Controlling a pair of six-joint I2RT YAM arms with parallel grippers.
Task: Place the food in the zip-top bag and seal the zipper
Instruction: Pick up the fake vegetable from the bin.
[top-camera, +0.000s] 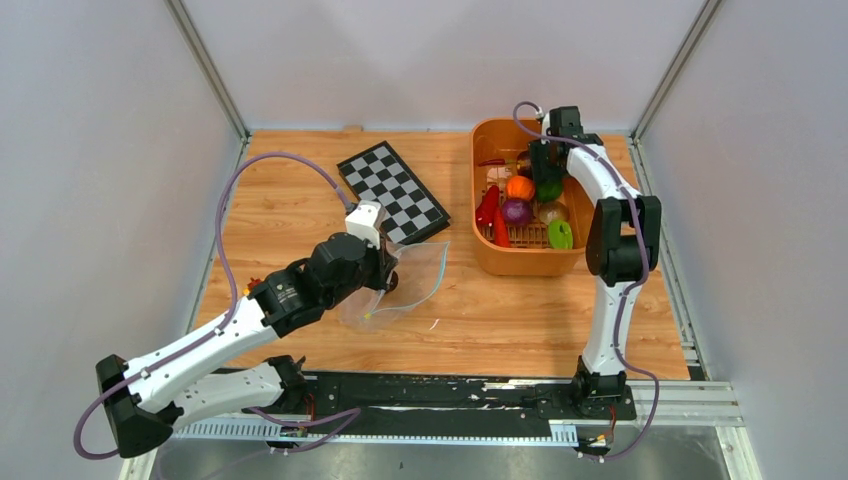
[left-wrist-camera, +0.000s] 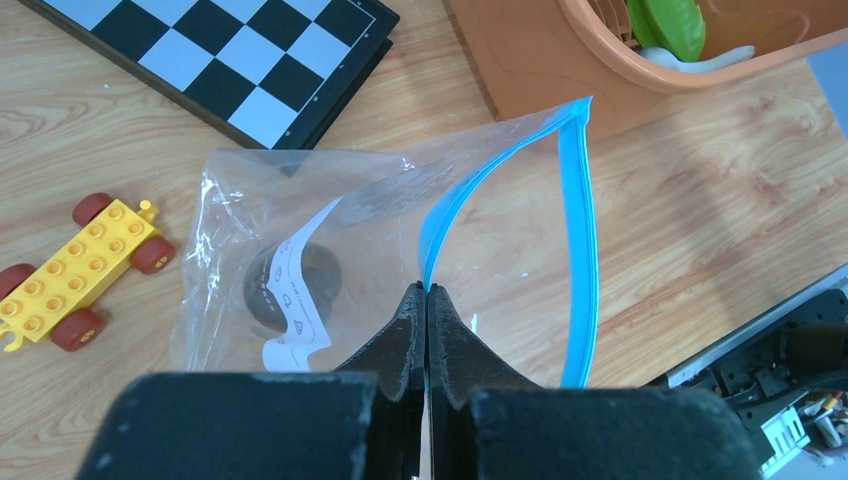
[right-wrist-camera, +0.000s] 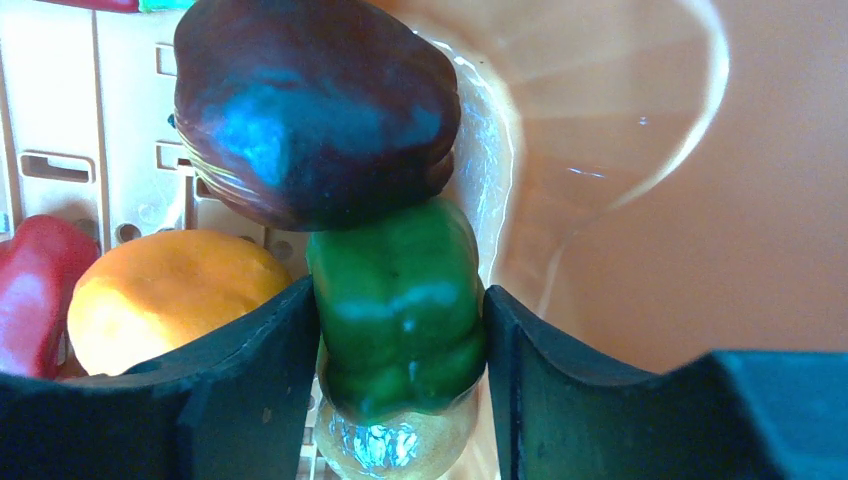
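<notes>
Over in the orange basket (top-camera: 478, 200) at the far right of the table: clamping the green pepper (right-wrist-camera: 398, 310) with the right gripper (top-camera: 545, 168), jaws roughly half apart, pads against both flanks, so reads as a grip. Wedged under a dark brown piece (right-wrist-camera: 310, 110), beside an orange fruit (right-wrist-camera: 170, 290) and a red one (right-wrist-camera: 35, 290), and not lifted clear yet by the look of it. Reaching in from above, forearm stretched toward the back of the basket, fingers pointing down. Meanwhile pinching the near lip of the zip-top bag (left-wrist-camera: 250, 200) mid-table with the left gripper (left-wrist-camera: 427, 300), closed tight right on the blue zipper (left-wrist-camera: 580, 250), propping the mouth wide open toward the basket. Left arm low and stretched across the table, wrist tipped over the bag, just this side of the checkerboard (left-wrist-camera: 230, 50). Already got one dark food piece (left-wrist-camera: 305, 285) inside, by the white label. So, mid-pick. Next probably calls for a straight lift without dragging the neighbours along, then a carry across and a drop between the two blue strips. Sealing a long way off, judging by what's left in the basket.
</notes>
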